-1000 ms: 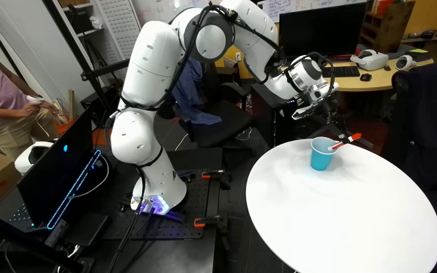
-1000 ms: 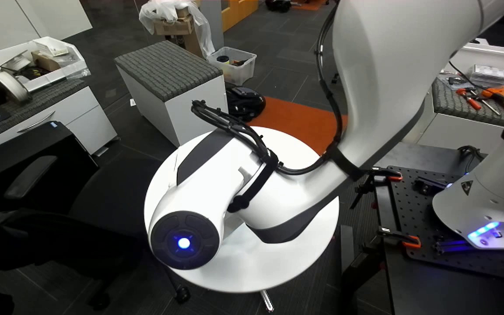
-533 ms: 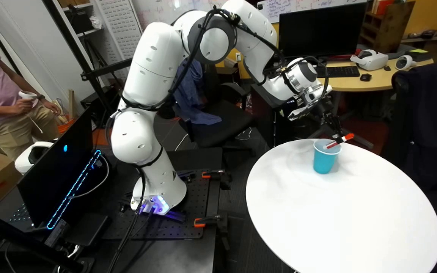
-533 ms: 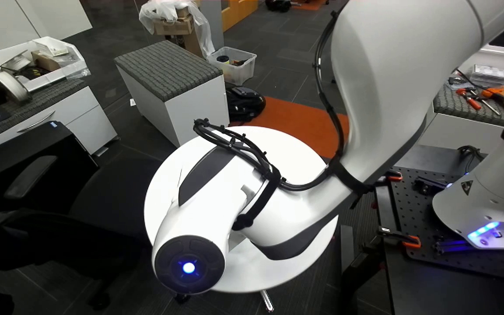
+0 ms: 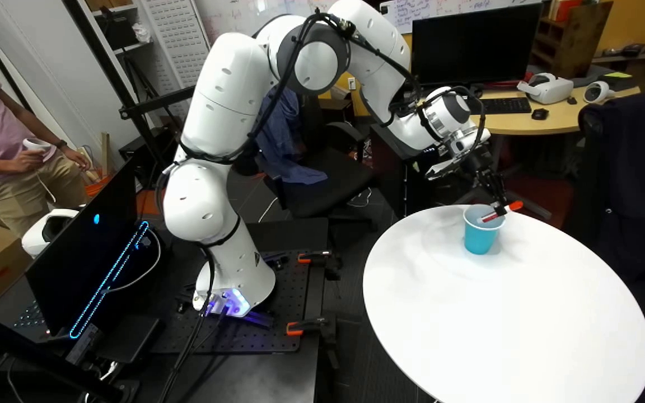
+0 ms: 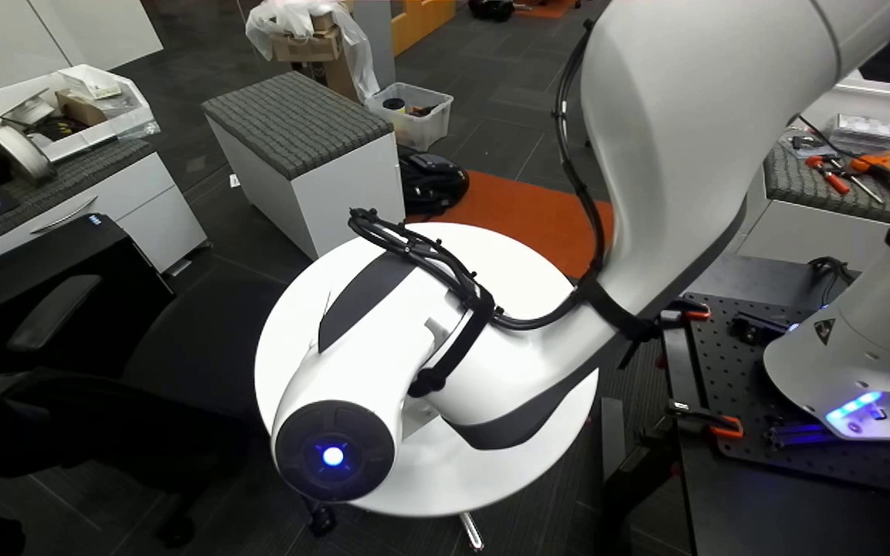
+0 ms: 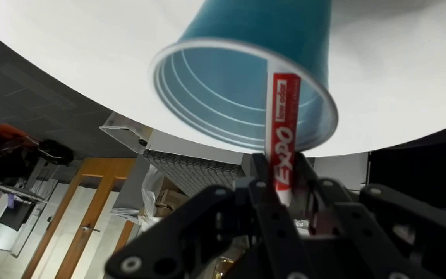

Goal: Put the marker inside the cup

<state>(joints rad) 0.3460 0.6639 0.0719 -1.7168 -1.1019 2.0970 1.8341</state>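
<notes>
Red and slanted, the marker (image 7: 282, 128) is clamped in the tool (image 5: 500, 209), one end reaching over the mouth of the cup (image 5: 479, 240) while the other juts out past the rim. Whether the leading tip dips below that rim, I cannot tell. Loosed at so shallow an angle, it could bridge the rim and roll off, because its outer part hangs outside the mouth. Pushed lower, the tip might press the inner wall, and so thin-looking a cup, upright on the white bench (image 5: 501, 324), would probably slide or topple.
</notes>
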